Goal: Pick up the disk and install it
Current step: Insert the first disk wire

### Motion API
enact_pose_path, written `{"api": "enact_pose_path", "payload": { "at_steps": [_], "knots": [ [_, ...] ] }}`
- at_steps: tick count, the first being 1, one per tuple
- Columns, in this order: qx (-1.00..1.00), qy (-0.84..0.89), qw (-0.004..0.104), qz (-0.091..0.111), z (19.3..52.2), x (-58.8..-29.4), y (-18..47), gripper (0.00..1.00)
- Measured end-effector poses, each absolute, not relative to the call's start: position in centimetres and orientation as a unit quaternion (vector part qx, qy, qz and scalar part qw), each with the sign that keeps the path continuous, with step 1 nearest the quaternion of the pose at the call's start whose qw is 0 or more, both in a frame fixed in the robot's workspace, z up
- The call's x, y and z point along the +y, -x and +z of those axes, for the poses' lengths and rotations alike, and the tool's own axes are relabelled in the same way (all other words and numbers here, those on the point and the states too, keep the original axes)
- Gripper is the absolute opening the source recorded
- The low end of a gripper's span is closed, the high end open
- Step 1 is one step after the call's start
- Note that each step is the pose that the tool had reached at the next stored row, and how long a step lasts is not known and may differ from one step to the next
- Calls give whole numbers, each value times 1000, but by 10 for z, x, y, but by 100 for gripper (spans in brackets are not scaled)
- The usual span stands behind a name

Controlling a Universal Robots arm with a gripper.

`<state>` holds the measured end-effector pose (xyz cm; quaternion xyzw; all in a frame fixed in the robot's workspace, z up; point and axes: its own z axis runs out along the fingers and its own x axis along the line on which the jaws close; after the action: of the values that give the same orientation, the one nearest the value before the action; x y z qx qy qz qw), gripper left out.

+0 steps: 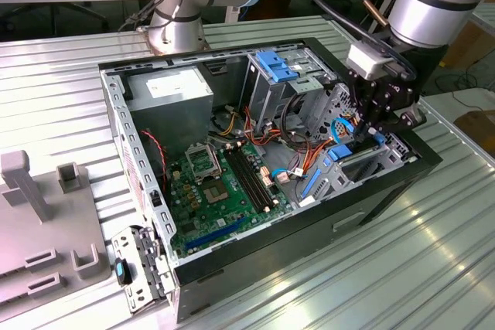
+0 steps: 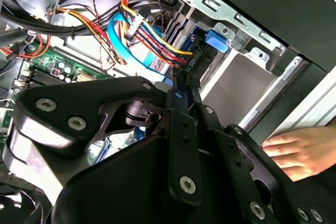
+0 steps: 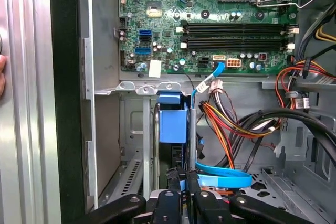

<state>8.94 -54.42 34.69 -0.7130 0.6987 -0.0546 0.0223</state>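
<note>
- The ridged metal table (image 1: 69,75) carries an open computer case (image 1: 387,191) lying on its side, its inside facing up.
- The robot arm (image 1: 441,5) comes down over the case's corner at the exterior view's right, above the lower drive bay.
- A grey power-supply box (image 1: 170,98) sits in the case's far corner, by the wall at the exterior view's left.
- The green motherboard (image 1: 216,191) covers the case floor; its memory slots (image 3: 236,32) show in the first wrist view.
- A grey moulded holder (image 1: 46,229) lies on the table near its edge at the exterior view's left, beside the case.
- The gripper (image 1: 370,125) hangs low in the bay; in the first wrist view its fingers (image 3: 185,184) stand close together, clamped on the thin edge of the disk (image 3: 172,124).
- The disk stands on edge in the drive bay, its blue carrier frame uppermost, just below the motherboard's edge.
- Bundled wires (image 3: 231,124) and a flat blue cable (image 3: 223,176) lie beside the disk.
- A person's hand (image 2: 294,150) rests on the table just outside the case wall.
</note>
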Motion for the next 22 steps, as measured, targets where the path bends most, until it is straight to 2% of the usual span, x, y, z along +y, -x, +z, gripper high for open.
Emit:
{"api": "enact_pose_path", "payload": {
  "at_steps": [15,18,21,22],
  "knots": [
    [710,703,31,-38,347,-552,-89,16],
    [711,701,40,-29,347,-553,-90,16],
    [712,700,57,-11,347,-556,-91,16],
    [712,700,60,-8,347,-558,-91,16]
  ]
}}
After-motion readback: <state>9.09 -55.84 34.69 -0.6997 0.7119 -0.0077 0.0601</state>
